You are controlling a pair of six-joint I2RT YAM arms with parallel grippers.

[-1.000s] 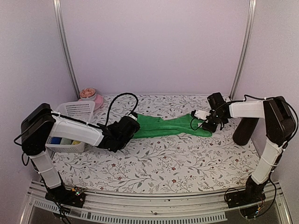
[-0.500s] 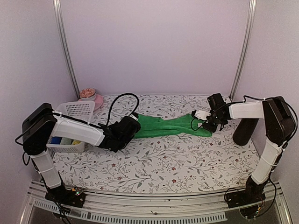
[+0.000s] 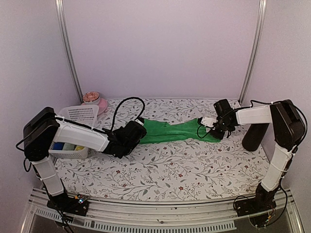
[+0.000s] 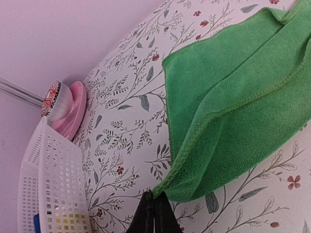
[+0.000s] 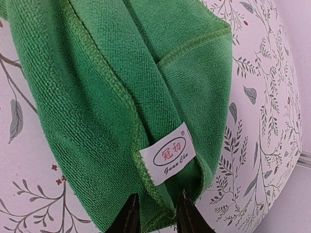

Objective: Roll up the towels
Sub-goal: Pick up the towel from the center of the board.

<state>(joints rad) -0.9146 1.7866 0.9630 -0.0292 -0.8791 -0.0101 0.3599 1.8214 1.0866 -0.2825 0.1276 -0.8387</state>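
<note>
The plain green towel (image 3: 175, 131) lies stretched lengthwise across the middle of the flowered table. My left gripper (image 3: 139, 138) is shut on the towel's near left corner (image 4: 163, 190), fingertips pressed together right at the hem. The towel's (image 5: 97, 87) right end, with a white label (image 5: 167, 160), lies bunched in folds. My right gripper (image 3: 215, 133) straddles that end, and its fingers (image 5: 130, 213) stand apart with loose fabric between them. Something yellow (image 3: 77, 147) shows through the basket's mesh; I cannot tell whether it is a towel.
A white mesh basket (image 3: 80, 114) stands at the left edge behind my left arm, also in the left wrist view (image 4: 48, 170). Behind it sits a pink bowl (image 3: 100, 105) with a patterned thing in it. Walls close in the back and both sides.
My right gripper has stayed at the towel's right end and its jaws have narrowed. The left gripper and the towel have stayed put.
</note>
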